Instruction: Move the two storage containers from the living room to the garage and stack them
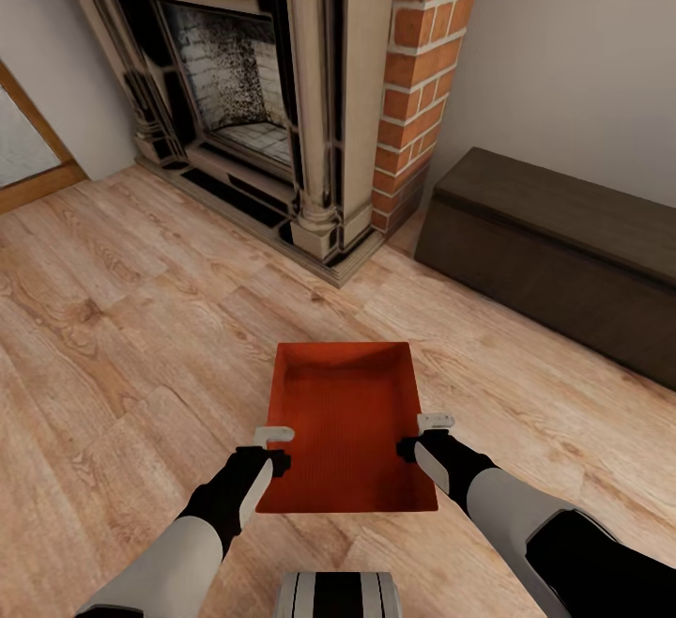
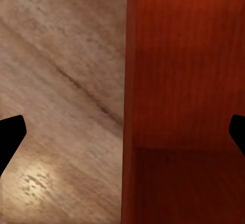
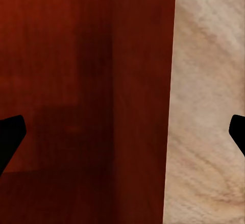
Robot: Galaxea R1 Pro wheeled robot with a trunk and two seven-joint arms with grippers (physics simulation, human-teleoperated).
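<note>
While I look down from the head camera, one bin [image 1: 345, 425] sits on the wood floor [image 1: 122, 317] of the living room, just ahead of my base, open side up, its long axis running straight away from me toward the fireplace [image 1: 253, 92]. My left hand [image 1: 274, 445] is at the bin's left long wall and my right hand [image 1: 434, 434] at its right long wall, both at the near half, about level with each other, so neither arm is nearer; the bin lies between them. A dark bench [image 1: 563, 242] stands well apart to the right, against the wall. I see just this one bin here. On the left wrist camera, the left hand [image 2: 122, 132] has its two dark fingertips [image 2: 10, 132] spread wide, one over floor planks and the other over the bin's red inside, with the wall's rim [image 2: 126, 81] running between them: the hand is open and straddling the wall, not clamped. On the right wrist camera, the right hand [image 3: 122, 132] matches it: fingertips [image 3: 10, 132] wide apart, one over the bin's interior, one over the floor, the right wall's edge [image 3: 171, 81] between them, so open too. I judge the next move is to close both hands on those long walls together and lift level; uneven closing could twist the bin.
</note>
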